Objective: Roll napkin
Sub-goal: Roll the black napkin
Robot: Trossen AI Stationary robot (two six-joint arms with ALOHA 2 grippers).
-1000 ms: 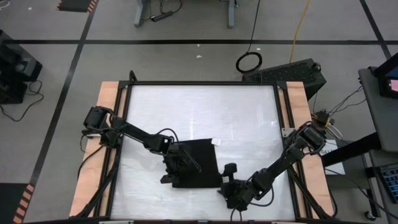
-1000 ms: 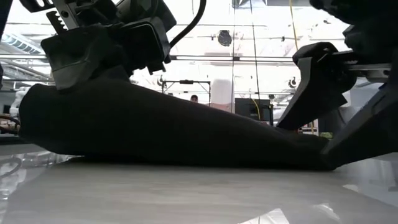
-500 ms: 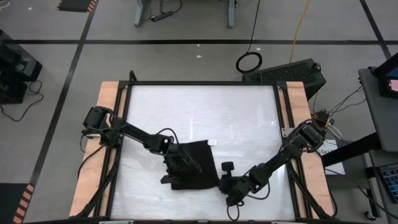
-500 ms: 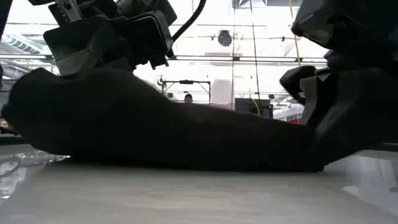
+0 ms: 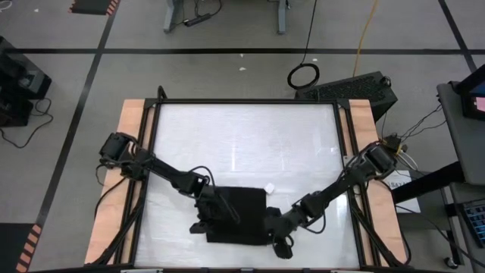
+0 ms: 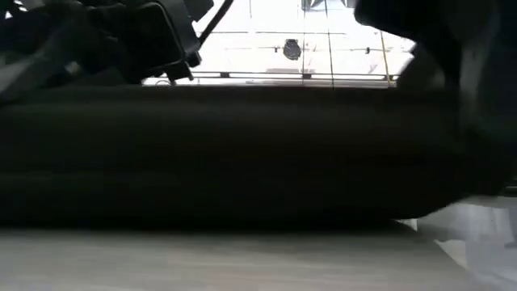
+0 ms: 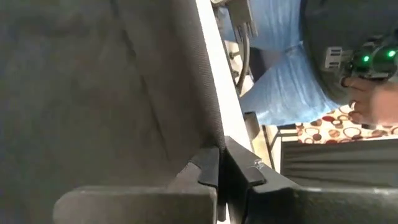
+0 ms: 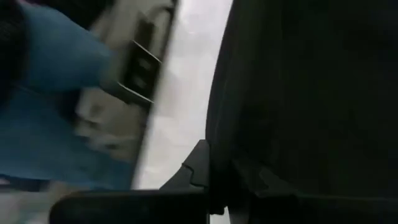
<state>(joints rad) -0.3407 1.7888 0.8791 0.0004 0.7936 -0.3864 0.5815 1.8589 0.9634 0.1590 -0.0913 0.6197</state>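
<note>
Near the front edge of the white table (image 5: 242, 129), seen from above, a black napkin (image 5: 241, 216) lies folded into a compact dark rectangle between the two robot arms, with a small white tag (image 5: 268, 188) showing at its far right corner

Going left to right: the left gripper (image 5: 203, 221) sits at the napkin's left edge, its fingers pressed together on the cloth. The left wrist view confirms this, showing the dark fingertips (image 7: 211, 174) pinching a hemmed edge of fabric. On the other side, the right gripper (image 5: 274, 227) is now at the napkin's right edge, fingers closed on the cloth

What has changed: a second ago the right gripper stood wide open just off the napkin's near right corner, clear of the fabric. It has since moved in and clamped shut. The napkin has also shifted toward the front edge and looks squarer and straighter. With both side edges held, the roll can probably begin or continue

Hard to make out: the low view is almost filled by the dark cloth, so neither grip can be checked there. The right wrist view is blurred. Beyond the table, the wrist views show a person in blue clothing, cut off at the frame
</note>
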